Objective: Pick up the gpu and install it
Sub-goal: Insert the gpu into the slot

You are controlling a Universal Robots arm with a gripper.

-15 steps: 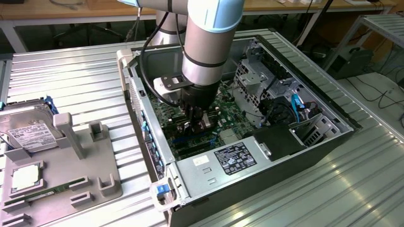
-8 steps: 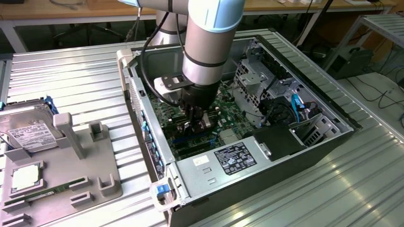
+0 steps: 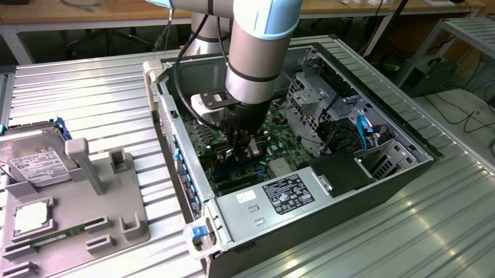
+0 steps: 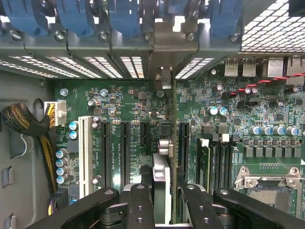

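Ribbed metal desk [image 3: 93, 92] carries an open steel computer case [image 3: 402, 179] lying on its side, with the green motherboard [image 4: 267, 114] exposed. The grey arm [image 3: 259, 52] hangs into it. The gpu [image 4: 161, 179], seen edge-on, stands upright over the black expansion slots [image 4: 125, 152], bracket towards the perforated rear panel; seating cannot be told. The black claw [image 4: 164, 200] is clamped across its flat faces. Judgement: light, stiff, thin and fragile, best gripped on bare board.

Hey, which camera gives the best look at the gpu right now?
The wrist view: the gpu stands edge-on between the fingers of the end effector, with the motherboard slots beyond it. In the exterior view, the end effector hides nearly all of it inside the computer case.
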